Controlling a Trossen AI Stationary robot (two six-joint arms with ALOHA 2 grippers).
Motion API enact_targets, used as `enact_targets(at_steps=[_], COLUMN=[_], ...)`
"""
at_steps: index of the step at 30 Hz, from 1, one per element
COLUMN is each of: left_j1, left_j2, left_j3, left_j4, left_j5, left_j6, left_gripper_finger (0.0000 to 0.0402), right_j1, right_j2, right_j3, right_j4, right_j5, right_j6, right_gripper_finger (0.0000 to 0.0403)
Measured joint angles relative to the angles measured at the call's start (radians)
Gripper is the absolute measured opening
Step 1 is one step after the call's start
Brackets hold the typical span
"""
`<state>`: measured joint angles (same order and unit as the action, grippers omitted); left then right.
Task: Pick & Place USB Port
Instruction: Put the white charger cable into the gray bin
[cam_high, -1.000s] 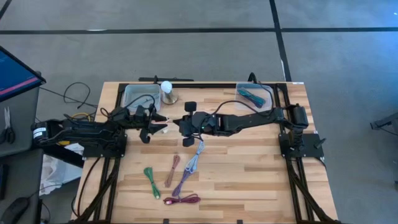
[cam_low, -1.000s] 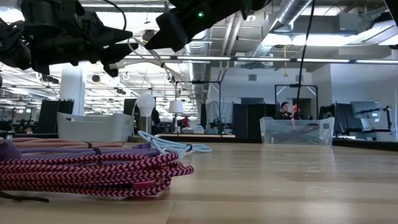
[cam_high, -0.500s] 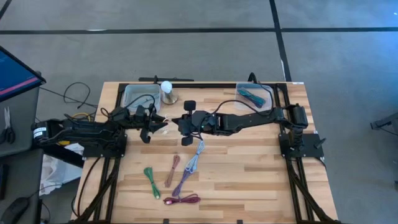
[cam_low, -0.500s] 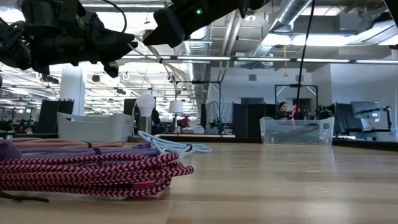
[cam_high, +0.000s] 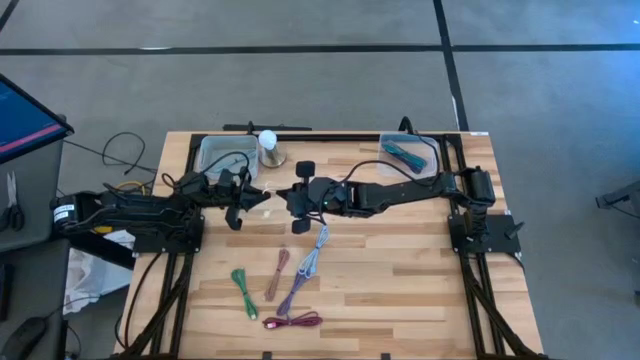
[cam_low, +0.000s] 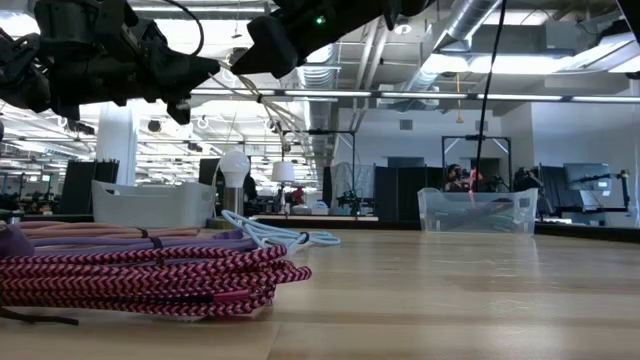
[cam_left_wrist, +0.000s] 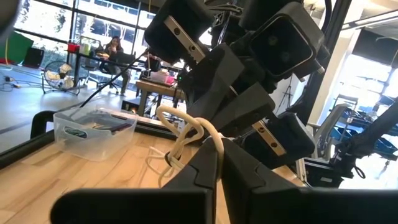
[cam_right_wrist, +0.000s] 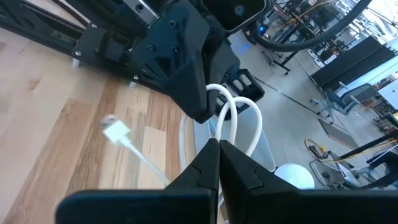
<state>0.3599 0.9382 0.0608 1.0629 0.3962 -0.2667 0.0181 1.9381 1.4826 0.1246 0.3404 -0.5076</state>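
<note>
Left end effector (cam_left_wrist: 219, 163) and right end effector (cam_right_wrist: 219, 157) clamped on white cable (cam_left_wrist: 200, 132), mid-air.

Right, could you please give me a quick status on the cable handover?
Left pincer and right pincer both shut on white cable, held above table. Nothing in the way.

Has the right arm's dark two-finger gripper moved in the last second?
Yes, slightly. In the low view the right gripper has risen a little, meeting the left gripper on the white cable.
</note>
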Motion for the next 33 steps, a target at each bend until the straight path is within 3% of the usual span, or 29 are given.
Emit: enact_targets(at_steps=[5,10,16,22,27,33], left_j1=[0.001,0.041,0.105,0.2,0.305,0.422], left_j2=[0.0,-0.01,-0.035,-0.142,-0.24,-0.337], left_j3=[0.0,0.0,0.0,0.0,0.0,-0.001], left_j4=[0.0,0.0,0.0,-0.001,-0.101,-0.158], left_j5=[-0.024,-0.044,-0.045,-0.043,-0.035,0.1], left_j6=[0.027,0.051,0.053,0.053,0.053,0.018], left_gripper_finger=[0.0007,0.0006,0.0006,0.0006,0.0006,0.0006], right_j1=[0.004,0.008,0.007,-0.005,0.025,0.109], right_j2=[-0.029,-0.105,-0.22,-0.336,-0.451,-0.624], right_j3=[-0.001,-0.001,-0.001,-0.009,-0.123,-0.316], right_j4=[-0.068,-0.25,-0.468,-0.732,-0.809,-0.739], right_j5=[0.033,0.08,0.08,0.08,0.081,0.09], right_j6=[-0.016,-0.011,0.085,0.241,0.32,0.372], right_gripper_finger=[0.0007,0.0026,0.0042,0.0034,0.0015,0.0001])
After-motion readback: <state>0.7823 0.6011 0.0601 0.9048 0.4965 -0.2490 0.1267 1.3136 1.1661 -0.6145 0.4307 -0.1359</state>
